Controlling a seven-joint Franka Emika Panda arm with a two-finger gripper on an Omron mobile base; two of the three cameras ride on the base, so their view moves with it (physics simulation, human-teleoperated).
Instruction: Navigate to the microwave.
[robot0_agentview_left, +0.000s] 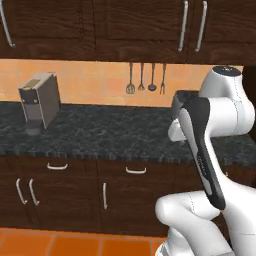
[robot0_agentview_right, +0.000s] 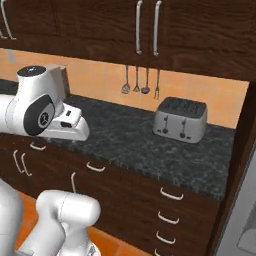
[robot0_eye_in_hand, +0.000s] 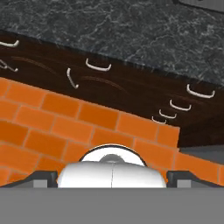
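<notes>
The microwave is out of view. My gripper (robot0_eye_in_hand: 112, 178) is open with nothing between its fingers, the two dark fingertips (robot0_eye_in_hand: 43, 178) standing far apart at the bottom of the hand view. It points down at the orange tiled floor (robot0_eye_in_hand: 65, 118) in front of the dark wood base cabinets (robot0_eye_in_hand: 131, 87). My white arm (robot0_agentview_left: 210, 145) is folded in front of the black speckled counter (robot0_agentview_left: 110, 132), with the hand (robot0_agentview_right: 70, 125) held at about counter-edge height.
A silver toaster (robot0_agentview_right: 181, 119) stands on the counter (robot0_agentview_right: 130, 140) to the right. A grey coffee machine (robot0_agentview_left: 40, 102) stands at the left. Utensils (robot0_agentview_left: 146, 79) hang on the orange wall under dark upper cabinets (robot0_agentview_left: 125, 25). A tall grey panel (robot0_agentview_right: 245, 210) lies at the far right.
</notes>
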